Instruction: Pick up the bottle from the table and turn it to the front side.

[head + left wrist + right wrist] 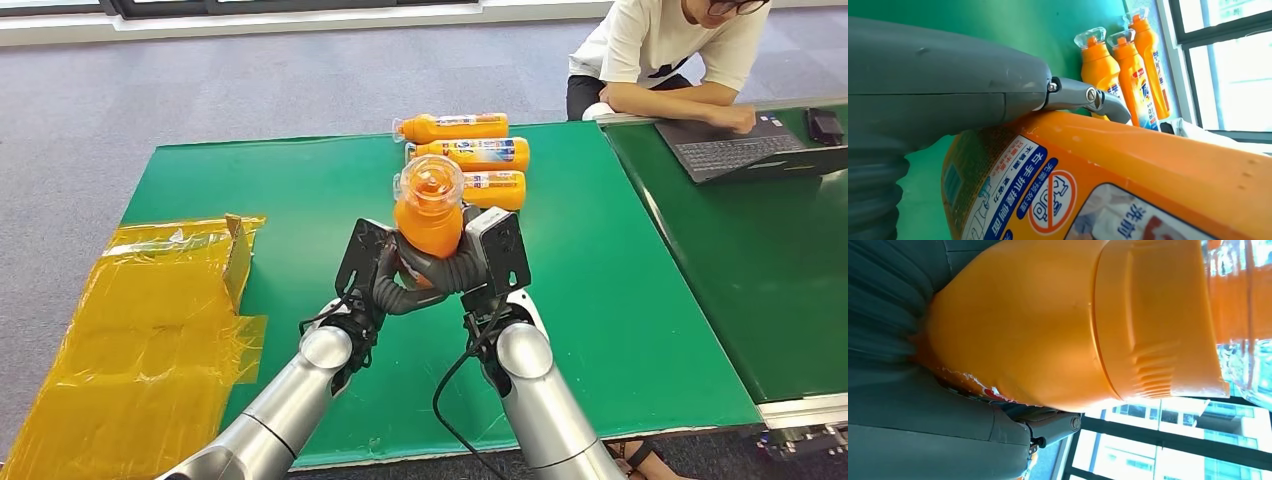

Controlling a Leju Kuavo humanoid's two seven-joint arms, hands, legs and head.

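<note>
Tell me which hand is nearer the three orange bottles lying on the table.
Left. The left hand grips the held bottle lower down, closer to the lying bottles; the right hand grips it higher up, farther off.

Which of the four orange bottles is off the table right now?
The bottle nearest the robot, gripped between the left hand and right hand, cap end raised. The other three bottles lie on their sides in a row on the green table.
</note>
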